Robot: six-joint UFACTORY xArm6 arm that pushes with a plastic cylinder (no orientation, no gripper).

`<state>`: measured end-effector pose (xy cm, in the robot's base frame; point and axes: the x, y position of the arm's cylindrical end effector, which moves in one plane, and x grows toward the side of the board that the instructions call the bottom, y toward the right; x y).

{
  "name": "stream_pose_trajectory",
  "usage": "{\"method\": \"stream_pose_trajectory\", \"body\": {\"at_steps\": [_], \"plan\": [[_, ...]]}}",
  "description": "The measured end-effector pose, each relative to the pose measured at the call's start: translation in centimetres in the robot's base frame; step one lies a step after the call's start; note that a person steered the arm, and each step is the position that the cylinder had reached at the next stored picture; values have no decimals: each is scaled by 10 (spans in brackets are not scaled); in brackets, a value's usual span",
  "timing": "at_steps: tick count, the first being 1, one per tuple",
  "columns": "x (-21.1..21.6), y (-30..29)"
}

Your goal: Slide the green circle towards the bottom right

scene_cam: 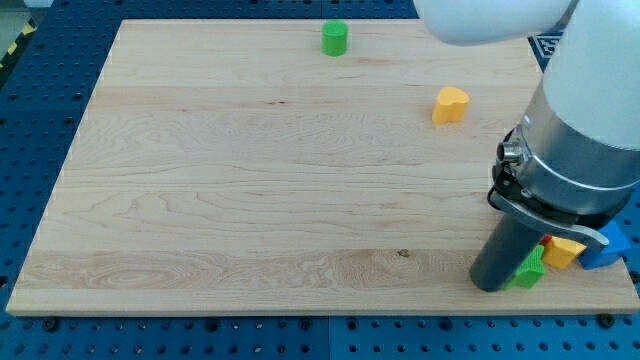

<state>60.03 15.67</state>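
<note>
The green circle (pixel 334 38) stands near the view's top edge of the wooden board (pixel 250 180), a little right of centre. My tip (pixel 492 284) is at the view's bottom right, far from the green circle. It touches or nearly touches a small green block (pixel 530 271) on its right. A yellow heart (pixel 450 104) lies at the view's upper right.
Beside the green block at the bottom right lie a yellow block (pixel 564 251) and a blue block (pixel 612 246), partly hidden by the arm. The arm's large white and grey body (pixel 580 130) covers the board's right edge. A blue perforated table surrounds the board.
</note>
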Motion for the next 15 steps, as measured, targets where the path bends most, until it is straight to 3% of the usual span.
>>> {"method": "stream_pose_trajectory", "body": {"at_steps": [3, 4, 5, 6, 8, 9, 12, 15], "plan": [[18, -18], [-15, -87], [-84, -152], [-181, -197], [-353, -202], [-408, -165], [-387, -148], [-302, -122]]}}
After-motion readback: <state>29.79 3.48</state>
